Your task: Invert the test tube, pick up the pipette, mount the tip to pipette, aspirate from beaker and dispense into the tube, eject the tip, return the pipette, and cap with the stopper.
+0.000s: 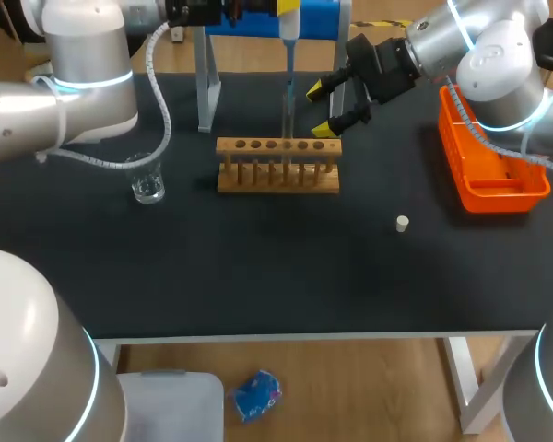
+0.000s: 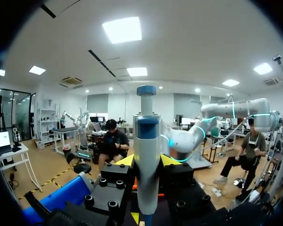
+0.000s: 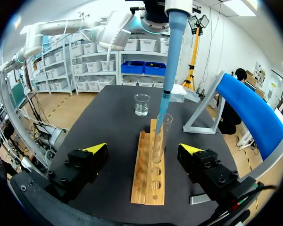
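Observation:
My left gripper point(image 1: 288, 11) is shut on the blue-and-white pipette point(image 1: 288, 37), point(image 2: 147, 155) and holds it upright over the wooden rack point(image 1: 276, 168). The pipette's blue tip point(image 3: 163, 106) reaches down into the mouth of the clear test tube point(image 3: 160, 136), which stands upright in the rack point(image 3: 150, 176). My right gripper point(image 1: 321, 109), point(image 3: 144, 149) is open just behind the rack, facing the tube, with nothing between its fingers. A glass beaker point(image 1: 147, 184), point(image 3: 142, 104) holding some clear liquid stands to the left of the rack. The small white stopper point(image 1: 402, 223) lies on the mat at the right.
An orange bin point(image 1: 490, 170) stands at the table's right edge under my right arm. The blue pipette stand point(image 1: 258, 18), point(image 3: 247, 110) with grey legs point(image 1: 205, 87) is at the back behind the rack. Black mat lies bare in front of the rack.

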Available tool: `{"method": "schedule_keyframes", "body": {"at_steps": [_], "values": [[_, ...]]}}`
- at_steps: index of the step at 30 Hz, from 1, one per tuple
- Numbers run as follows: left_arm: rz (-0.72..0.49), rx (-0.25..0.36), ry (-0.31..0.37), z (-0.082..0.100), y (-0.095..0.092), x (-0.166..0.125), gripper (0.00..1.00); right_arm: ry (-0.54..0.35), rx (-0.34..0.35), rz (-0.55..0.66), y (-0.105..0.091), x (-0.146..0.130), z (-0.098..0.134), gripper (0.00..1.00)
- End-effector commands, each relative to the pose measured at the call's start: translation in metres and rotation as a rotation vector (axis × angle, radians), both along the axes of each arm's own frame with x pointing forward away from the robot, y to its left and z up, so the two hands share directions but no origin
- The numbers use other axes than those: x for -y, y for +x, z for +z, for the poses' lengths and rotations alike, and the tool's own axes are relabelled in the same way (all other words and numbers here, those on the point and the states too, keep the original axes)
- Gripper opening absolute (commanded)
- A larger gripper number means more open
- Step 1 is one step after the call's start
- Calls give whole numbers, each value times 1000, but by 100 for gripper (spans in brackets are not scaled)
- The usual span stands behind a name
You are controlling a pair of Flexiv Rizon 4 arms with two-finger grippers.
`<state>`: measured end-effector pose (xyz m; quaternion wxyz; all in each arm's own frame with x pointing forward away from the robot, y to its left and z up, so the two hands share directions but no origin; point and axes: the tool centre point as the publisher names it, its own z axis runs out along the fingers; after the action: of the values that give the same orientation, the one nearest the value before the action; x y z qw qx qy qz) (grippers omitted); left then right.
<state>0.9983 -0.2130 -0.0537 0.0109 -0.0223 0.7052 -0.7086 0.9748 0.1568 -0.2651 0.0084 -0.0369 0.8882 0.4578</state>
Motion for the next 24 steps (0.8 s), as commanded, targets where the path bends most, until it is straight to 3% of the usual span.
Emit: {"method": "schedule_keyframes", "body": {"at_steps": [1, 24], "values": [[2, -2, -2, -3, 1, 0, 0, -3, -2, 2, 1, 0, 0, 100], [11, -11, -2, -19, 4, 2, 0, -3, -2, 2, 1, 0, 0, 100]]}}
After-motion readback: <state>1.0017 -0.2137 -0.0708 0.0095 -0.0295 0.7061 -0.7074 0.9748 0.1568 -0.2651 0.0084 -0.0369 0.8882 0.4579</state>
